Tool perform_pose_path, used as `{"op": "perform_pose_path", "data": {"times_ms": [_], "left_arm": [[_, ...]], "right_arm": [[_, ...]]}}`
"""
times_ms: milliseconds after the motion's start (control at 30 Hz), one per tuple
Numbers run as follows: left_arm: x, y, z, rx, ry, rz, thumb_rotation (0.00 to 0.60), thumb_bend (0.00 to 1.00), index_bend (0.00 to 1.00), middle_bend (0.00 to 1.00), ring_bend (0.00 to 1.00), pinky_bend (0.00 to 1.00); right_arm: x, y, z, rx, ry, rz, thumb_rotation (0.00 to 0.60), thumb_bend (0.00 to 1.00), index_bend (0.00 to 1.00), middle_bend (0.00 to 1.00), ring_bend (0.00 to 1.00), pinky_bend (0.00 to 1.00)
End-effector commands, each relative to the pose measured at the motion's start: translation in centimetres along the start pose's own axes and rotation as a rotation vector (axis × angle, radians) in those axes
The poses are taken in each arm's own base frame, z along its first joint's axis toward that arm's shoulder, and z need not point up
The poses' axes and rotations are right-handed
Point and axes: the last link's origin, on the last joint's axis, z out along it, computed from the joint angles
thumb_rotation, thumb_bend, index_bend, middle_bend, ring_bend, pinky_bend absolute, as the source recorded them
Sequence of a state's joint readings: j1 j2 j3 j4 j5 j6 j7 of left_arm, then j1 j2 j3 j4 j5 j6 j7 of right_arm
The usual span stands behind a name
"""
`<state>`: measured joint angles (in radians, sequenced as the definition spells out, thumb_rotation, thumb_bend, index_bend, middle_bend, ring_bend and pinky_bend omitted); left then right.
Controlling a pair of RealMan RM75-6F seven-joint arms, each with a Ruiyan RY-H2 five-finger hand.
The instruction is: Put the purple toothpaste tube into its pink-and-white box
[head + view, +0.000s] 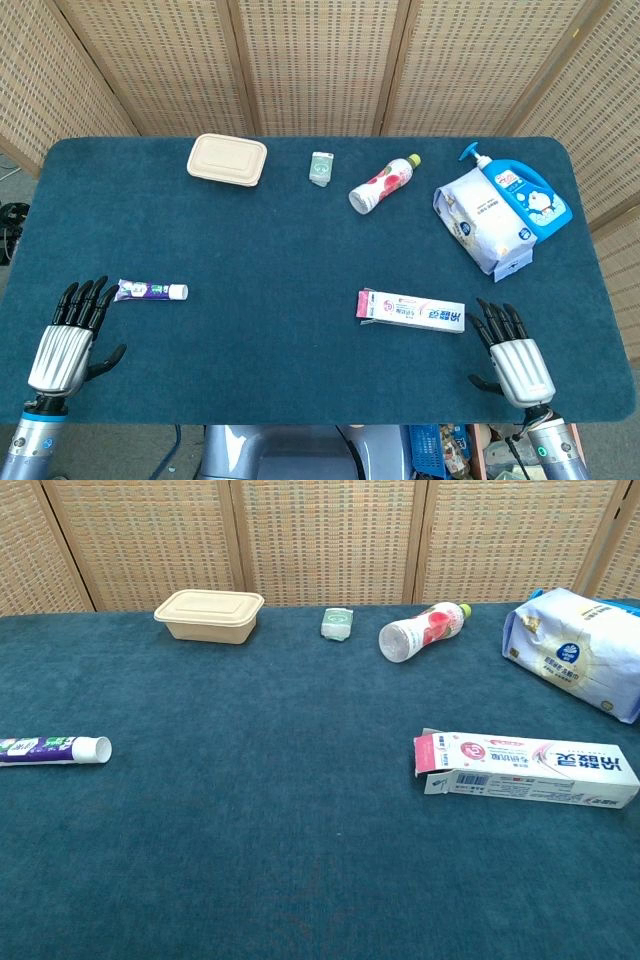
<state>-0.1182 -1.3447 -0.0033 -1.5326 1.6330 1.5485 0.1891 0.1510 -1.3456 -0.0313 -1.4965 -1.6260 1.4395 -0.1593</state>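
Observation:
The purple toothpaste tube (151,291) (55,749) lies flat on the blue table at the left, its white cap pointing right. The pink-and-white box (412,311) (527,769) lies flat at the right, with its open flap end facing left. My left hand (72,337) hovers palm down just left of the tube, fingers spread, fingertips close to the tube's tail, holding nothing. Just right of the box, my right hand (512,355) also hovers palm down with fingers spread and empty. The chest view shows neither hand.
Along the far side stand a beige lidded container (227,159) (209,615), a small green packet (320,168) (337,623), a lying bottle with pink label (383,184) (424,631), a white bag (480,218) (578,650) and a blue pump bottle (526,193).

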Motion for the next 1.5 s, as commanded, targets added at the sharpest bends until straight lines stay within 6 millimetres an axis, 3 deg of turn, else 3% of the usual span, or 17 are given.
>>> {"op": "perform_pose_path", "data": {"times_ms": [33,933,1167,1500], "left_arm": [[0.0,0.0,0.0,-0.002,-0.001,0.002,0.600,0.27,0.06,0.00,0.00,0.00],[0.3,-0.5,0.3,0.020,-0.001,-0.008,0.600,0.27,0.07,0.00,0.00,0.00],[0.7,-0.3,0.5,0.017,0.011,-0.019,0.600,0.28,0.11,0.00,0.00,0.00],[2.3,-1.8,3.9,0.058,0.013,0.051,0.600,0.28,0.17,0.00,0.00,0.00]], "right_arm": [[0.1,0.1,0.0,-0.001,0.004,0.001,0.600,0.03,0.13,0.00,0.00,0.00],[0.2,0.0,-0.4,-0.006,-0.009,-0.003,0.600,0.03,0.13,0.00,0.00,0.00],[0.2,0.3,-0.2,-0.013,-0.012,0.000,0.600,0.03,0.13,0.00,0.00,0.00],[-0.1,0.2,-0.1,-0.014,-0.018,-0.008,0.600,0.03,0.13,0.00,0.00,0.00]]}}
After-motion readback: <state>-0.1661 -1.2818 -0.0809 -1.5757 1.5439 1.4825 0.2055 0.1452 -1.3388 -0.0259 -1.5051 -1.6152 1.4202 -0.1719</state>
